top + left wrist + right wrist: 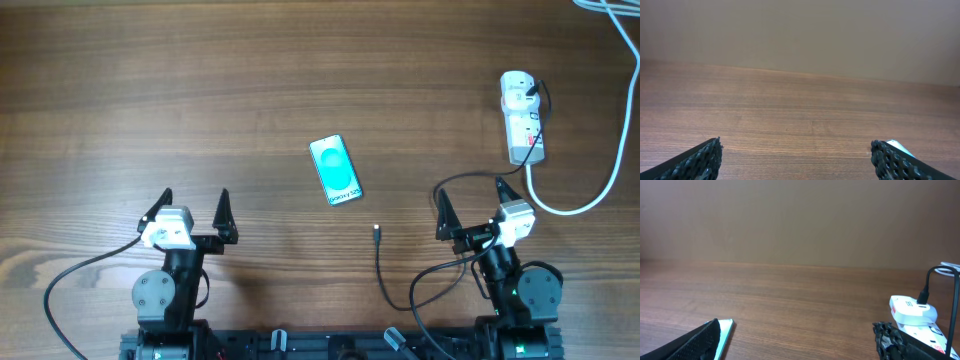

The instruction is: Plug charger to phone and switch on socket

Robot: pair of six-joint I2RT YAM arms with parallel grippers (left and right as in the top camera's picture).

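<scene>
The phone lies flat mid-table, teal screen up, white text strip at its near end. Its corner shows in the left wrist view and its edge in the right wrist view. The charger's thin black cable lies on the table with its connector tip near the phone; its black plug sits in the socket, a white power strip at the far right, also in the right wrist view. My left gripper and right gripper are open and empty near the front edge.
The socket's thick white cord loops along the table's right edge toward the far right corner. Wooden tabletop stretches across the left and middle. The arms' black cables run along the front edge.
</scene>
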